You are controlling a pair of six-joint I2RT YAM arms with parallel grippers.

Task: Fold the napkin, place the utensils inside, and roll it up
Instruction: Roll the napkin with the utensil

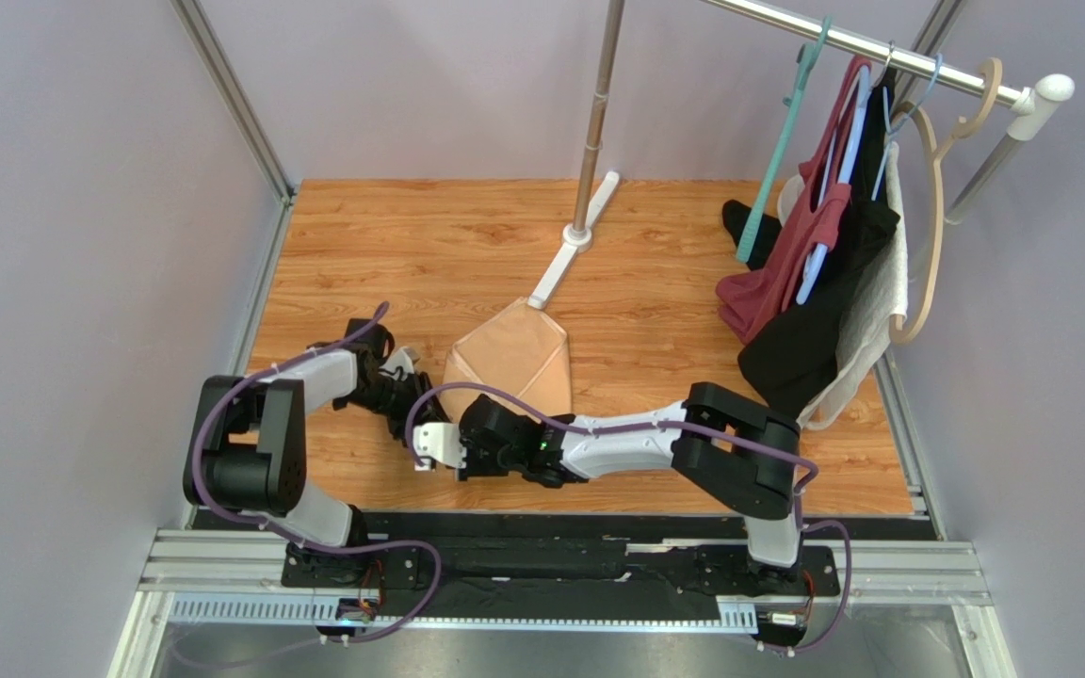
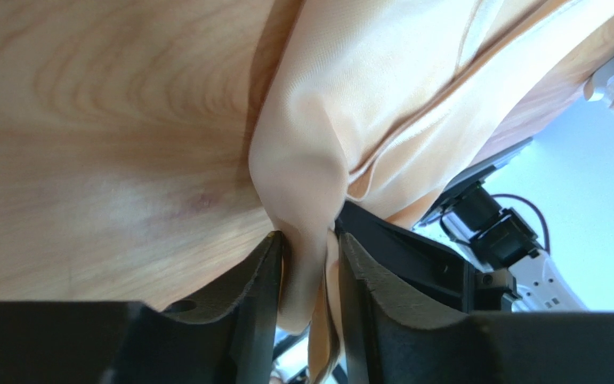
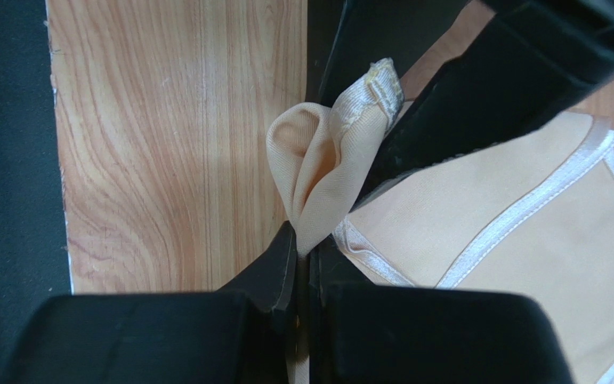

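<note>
Napkin (image 1: pixel 513 360) is bunched, part-folded, mid-table (image 1: pixel 364 254). Its near corners are in left gripper (image 2: pixel 309 250) and right gripper (image 3: pixel 302 250), the right closed tight on fabric, the left opening. Folding is unfinished. No spoon is seen, and rolling is pending.

One napkin (image 1: pixel 513 356); two grippers (image 2: pixel 309 272) (image 3: pixel 302 256); three hanging garments (image 1: pixel 789 269) (image 1: pixel 817 339) (image 1: pixel 881 304)

Lab booth: grey walls (image 1: pixel 81 212), aluminium rails (image 1: pixel 902 565).
</note>
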